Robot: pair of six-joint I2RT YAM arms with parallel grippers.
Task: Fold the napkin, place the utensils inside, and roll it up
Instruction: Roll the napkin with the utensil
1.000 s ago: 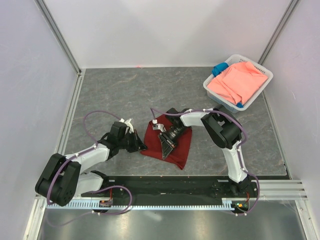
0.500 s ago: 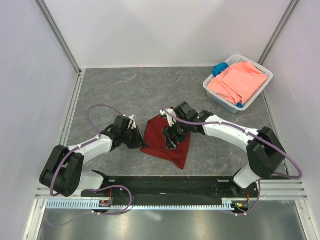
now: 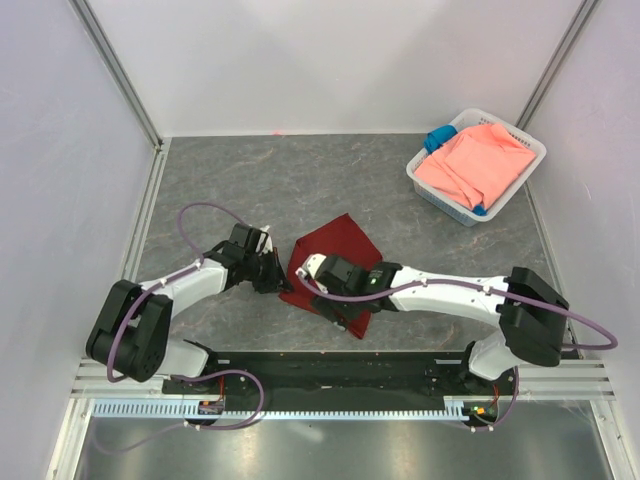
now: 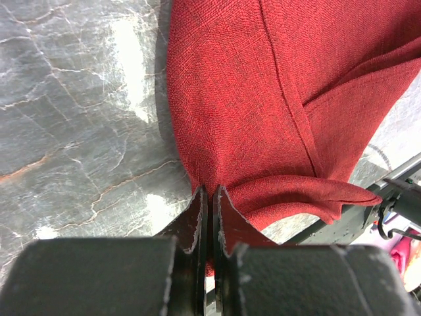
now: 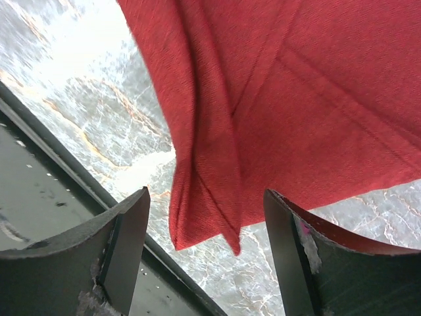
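Centrally on the grey marbled worktop lies the maroon napkin, creased, with its long axis running roughly from top to bottom. The left gripper is pinched tight on its left edge. The right gripper gapes wide over a folded corner, holding nothing. The right arm crosses the napkin's lower part. A white basket of salmon-pink cloth sits upper right, well apart.

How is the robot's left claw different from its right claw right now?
The left black two-finger claw is squeezed shut, pinching an edge of the dark red soft cloth napkin. The right black two-finger claw is wide open and grips nothing. The left claw sits at the napkin's left edge, while the right claw is over the cloth itself. Both are busy at the same napkin.
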